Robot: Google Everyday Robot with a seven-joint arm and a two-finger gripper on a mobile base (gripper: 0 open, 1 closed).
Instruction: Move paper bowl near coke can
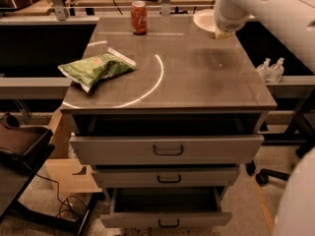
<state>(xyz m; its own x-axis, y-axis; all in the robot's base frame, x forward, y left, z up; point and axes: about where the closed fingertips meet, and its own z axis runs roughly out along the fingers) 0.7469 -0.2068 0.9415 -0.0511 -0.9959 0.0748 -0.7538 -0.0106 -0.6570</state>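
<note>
The paper bowl (pixel 204 18) is off-white and hangs tilted above the far right part of the cabinet top (pixel 197 77). My gripper (pixel 221 32) is shut on the bowl's right rim, mostly hidden under the white wrist. The coke can (pixel 139 17) stands upright at the far edge of the top, left of the bowl with a gap of about three can widths between them.
A green crinkled chip bag (pixel 96 69) lies at the front left of the top, beside a white arc marking. Drawers (pixel 167 150) below stand partly pulled out. Two small bottles (pixel 271 69) stand on a ledge to the right. A dark chair (pixel 19 141) is at the lower left.
</note>
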